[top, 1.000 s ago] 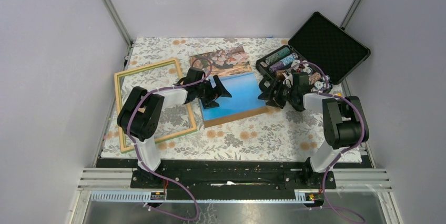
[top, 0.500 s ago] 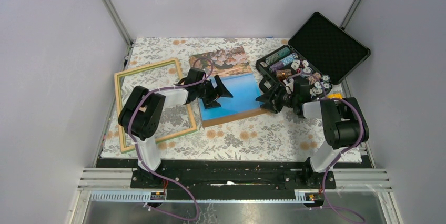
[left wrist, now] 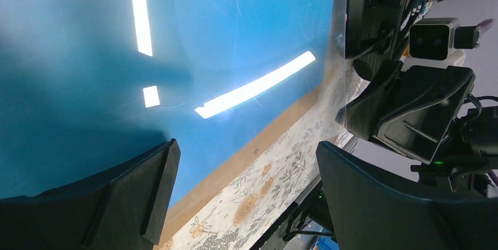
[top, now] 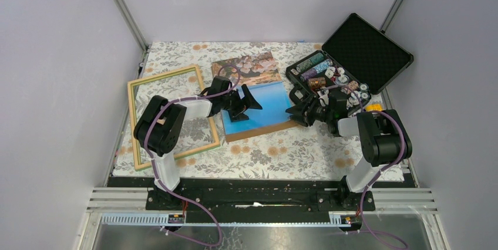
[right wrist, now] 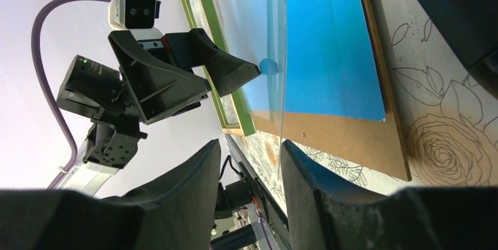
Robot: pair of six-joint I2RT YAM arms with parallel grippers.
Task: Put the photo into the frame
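The photo (top: pixel 271 98), blue sea and sky, lies face up on a brown backing panel (top: pixel 258 132) mid-table. The frame (top: pixel 137 127), green with wood sides, lies to its left with the tablecloth showing through it. My left gripper (top: pixel 248 109) hovers open over the photo's left part; its fingers (left wrist: pixel 135 191) stand wide apart above the glossy blue surface. My right gripper (top: pixel 292 112) is low at the photo's right edge, its jaws partly narrowed with a gap. A thin clear sheet's edge (right wrist: pixel 285 85) rises over the photo (right wrist: pixel 323 44) and ends beside my right gripper's (right wrist: pixel 251 150) inner finger.
A black hinged case (top: pixel 367 47) full of chips stands open at the back right, close behind my right arm. A brown floral print (top: pixel 246 67) lies behind the photo. Grey walls close in on both sides of the flowered cloth (top: pixel 282 156).
My right gripper is still at the photo's right edge, and its jaws have narrowed. The left gripper has hardly moved and stays wide.
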